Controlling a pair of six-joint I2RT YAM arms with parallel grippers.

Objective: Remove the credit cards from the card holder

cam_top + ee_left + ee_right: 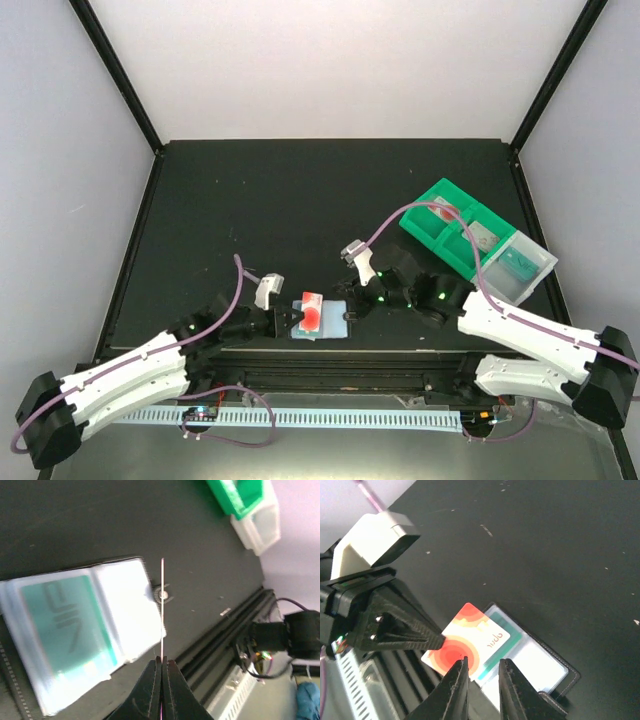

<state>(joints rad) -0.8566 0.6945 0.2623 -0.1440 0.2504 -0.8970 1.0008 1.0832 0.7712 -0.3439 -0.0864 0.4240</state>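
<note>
White plastic with red marks, one of the credit cards [470, 645], is sitting pinched by its edge in the left gripper [161, 666], whose jaws are fully shut on it just above the open card holder [540, 669]. The card holder is lying flat on the black table [545, 555] near its front edge, with a teal card [65, 622] showing inside a clear pocket. The right gripper [483, 662] is hovering over the near end of the card holder with its jaws only slightly parted and nothing visibly between them.

Several things are looking risky. The left gripper is taking only a thin margin of the card, so a quick swing is likely to let it pivot or slip out. The right gripper's fingers are standing very close to the held card's corner, so either arm moving carelessly is risking a knock. With nothing clearly pinning the card holder, tugging at the teal card is likely to drag the whole thing toward the table's edge.
</note>
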